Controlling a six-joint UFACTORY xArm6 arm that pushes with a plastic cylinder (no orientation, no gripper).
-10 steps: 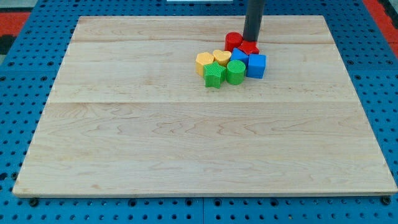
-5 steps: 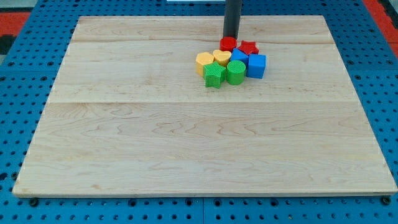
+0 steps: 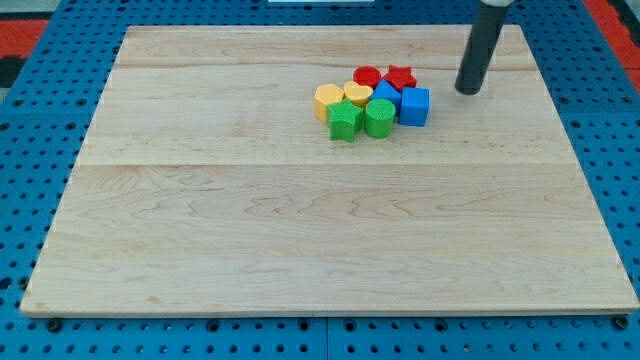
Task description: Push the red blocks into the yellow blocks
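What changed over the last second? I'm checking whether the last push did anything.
My tip swung from above the red blocks across to the view's right, now apart from the cluster, beside the blue cube. The red cylinder slid down-left against the yellow heart; the red star now shows fully. The yellow, green and blue blocks stayed put.

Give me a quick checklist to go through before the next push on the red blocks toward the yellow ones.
1. My tip in view and clear of all blocks: ok, it sits off to the view's right of the blue cube.
2. Red cylinder against the yellow heart: ok, they appear to touch.
3. Red star against a yellow block: not ok, it lies beside the red cylinder.
4. Yellow hexagon reached by red: not ok.
5. Green blocks out of the push path: ok, they lie toward the view's bottom.
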